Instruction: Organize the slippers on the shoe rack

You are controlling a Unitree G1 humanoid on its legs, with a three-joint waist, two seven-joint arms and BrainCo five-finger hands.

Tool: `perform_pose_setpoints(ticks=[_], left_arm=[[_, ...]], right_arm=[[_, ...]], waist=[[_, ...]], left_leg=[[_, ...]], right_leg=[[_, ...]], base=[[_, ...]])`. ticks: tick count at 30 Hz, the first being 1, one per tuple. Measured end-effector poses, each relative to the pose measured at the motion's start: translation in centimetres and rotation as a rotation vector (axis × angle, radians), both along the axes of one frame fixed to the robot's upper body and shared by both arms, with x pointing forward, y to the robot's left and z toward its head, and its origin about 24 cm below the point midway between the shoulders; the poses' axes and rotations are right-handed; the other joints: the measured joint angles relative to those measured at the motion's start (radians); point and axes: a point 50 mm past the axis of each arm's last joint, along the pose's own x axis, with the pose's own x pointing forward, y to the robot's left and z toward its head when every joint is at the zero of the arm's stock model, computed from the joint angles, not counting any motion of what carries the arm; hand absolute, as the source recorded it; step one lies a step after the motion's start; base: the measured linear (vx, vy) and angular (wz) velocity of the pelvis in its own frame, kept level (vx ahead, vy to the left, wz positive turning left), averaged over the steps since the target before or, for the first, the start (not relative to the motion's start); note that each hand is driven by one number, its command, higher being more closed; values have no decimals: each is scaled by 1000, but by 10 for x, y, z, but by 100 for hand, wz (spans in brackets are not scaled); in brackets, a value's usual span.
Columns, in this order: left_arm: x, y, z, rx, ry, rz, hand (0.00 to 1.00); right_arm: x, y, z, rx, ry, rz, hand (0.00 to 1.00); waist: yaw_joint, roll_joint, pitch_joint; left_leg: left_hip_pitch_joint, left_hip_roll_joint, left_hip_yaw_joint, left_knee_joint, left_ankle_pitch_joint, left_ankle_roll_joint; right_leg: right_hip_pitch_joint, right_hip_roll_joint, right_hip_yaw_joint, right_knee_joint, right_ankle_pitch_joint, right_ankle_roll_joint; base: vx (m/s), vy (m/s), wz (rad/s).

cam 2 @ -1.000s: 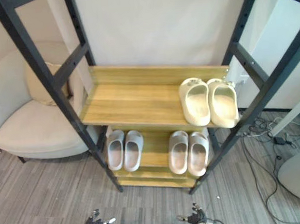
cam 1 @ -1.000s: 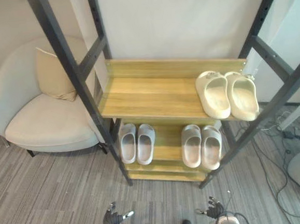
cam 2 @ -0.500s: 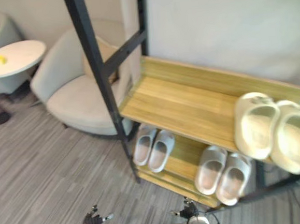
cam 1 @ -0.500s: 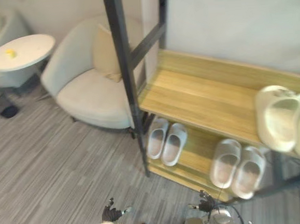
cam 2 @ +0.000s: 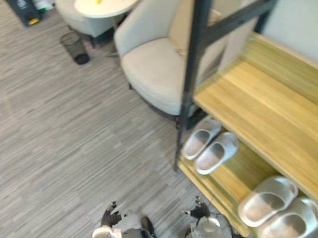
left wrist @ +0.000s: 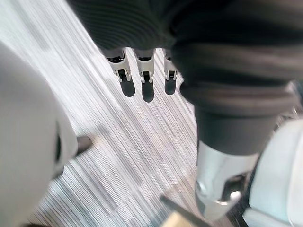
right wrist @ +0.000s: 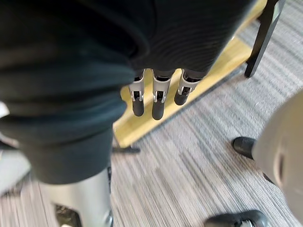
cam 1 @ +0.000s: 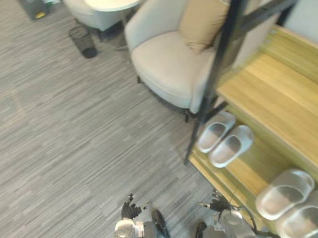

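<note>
The left hand hangs low over the grey carpet, its fingers straight and holding nothing. The right hand hangs the same way, fingers loose and empty, near the bottom corner of the shoe rack. On the rack's lower shelf a pair of grey slippers lies by the black post, and a second grey pair lies further along. Behind the post stands a cream armchair with a tan cushion.

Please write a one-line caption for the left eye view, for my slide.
Two grey slipper pairs sit on the rack's lower shelf beside a cream armchair.
</note>
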Motion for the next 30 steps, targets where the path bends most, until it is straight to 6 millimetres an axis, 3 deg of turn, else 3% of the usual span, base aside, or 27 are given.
perform_pose_setpoints(ticks=[3, 5, 12, 14, 16, 17, 18, 20, 21, 22, 24, 25, 26, 28, 30], left_arm=[[-8, 3, -5, 11, 37, -2, 0], [-11, 11, -7, 38, 59, -11, 0], [-18, 25, -11, 87, 93, -24, 0], [-18, 26, -11, 86, 93, -16, 0], [-18, 21, -11, 72, 96, -17, 0], [-18, 20, -11, 71, 95, -19, 0], [-17, 19, -11, 72, 94, -28, 0], [-12, 19, -9, 71, 83, -25, 0], [-11, 19, -9, 68, 83, -22, 0], [-12, 18, -10, 64, 86, -20, 0], [-13, 21, -10, 69, 87, -11, 0], [-13, 23, -10, 65, 91, 14, 0], [-17, 19, -12, 53, 97, 39, 0], [-19, 20, -12, 38, 94, 84, 0], [-13, 21, -7, 22, 58, 126, 0]], right_arm=[[-2, 4, -1, 12, 8, 4, 0], [1, 8, -1, 18, 2, 12, 0], [2, 18, -2, 41, 6, 18, 0], [6, 20, 0, 45, 0, 23, 0], [1, 12, -3, 26, 24, 22, 0], [-1, 12, -4, 26, 29, 20, 0], [-6, 11, -5, 27, 29, 11, 0], [-7, 10, -3, 28, 15, 8, 0], [-7, 10, -3, 28, 17, 8, 0], [-7, 11, -3, 30, 16, 6, 0], [-10, 12, -6, 35, 33, 6, 0], [-15, 14, -8, 40, 53, 5, 0], [-14, 14, -8, 42, 49, 2, 0], [-7, 15, -5, 44, 33, 6, 0], [-2, 20, -3, 54, 16, 9, 0]], waist=[[3, 7, -10], [3, -2, -12], [2, -53, -25], [3, -48, -25], [-10, -19, -21], [-13, -17, -20], [-24, -18, -19], [-28, -33, -20], [-28, -34, -19], [-29, -38, -21], [-30, -66, -32], [-26, -64, -43], [-18, -30, -55], [-16, -19, -49], [-12, -16, -26]], left_leg=[[69, -47, -27, -140, 71, 20], [95, -66, -39, -205, 116, 48], [150, -75, -73, -216, 118, 49], [150, -80, -98, -220, 103, 48], [164, -68, -185, -216, 76, 50], [168, -68, -200, -214, 78, 51], [172, -67, -275, -196, 71, 60], [172, -70, -388, -186, 71, 60], [171, -71, -411, -183, 70, 59], [162, -81, -466, -171, 63, 51], [155, -113, -523, -136, 39, 41], [129, -115, -548, -55, 0, 20], [87, -94, -522, 26, -39, 4], [44, -88, -476, 124, -62, -28], [-64, -29, -310, 430, -123, -104]], right_leg=[[38, -1, 1, -52, 22, 5], [57, 2, -6, -79, 49, 29], [127, 6, -26, -93, 59, 17], [123, 2, -33, -61, 54, 22], [20, -36, -17, 245, 41, 23], [0, -41, -4, 294, 34, 19], [-64, -6, 119, 382, -35, -1], [-149, 97, 315, 376, -84, -2], [-163, 110, 339, 368, -86, 1], [-191, 124, 377, 316, -81, -3], [-197, 88, 362, 191, -23, -18], [-166, 78, 339, 152, 17, -22], [-134, 86, 296, 103, 26, -33], [-108, 89, 274, 73, 32, -40], [-1, 92, 219, 22, 33, -45]], base=[[36, 106, 27], [99, 44, 15], [95, -50, 17], [31, -41, 15], [20, -11, 62], [108, 4, 125], [175, -23, 133], [170, -54, 167], [144, -85, 170], [161, -105, 161], [203, -129, 145], [258, -111, 93], [275, -86, 81], [247, -46, 44], [294, -76, 62]])
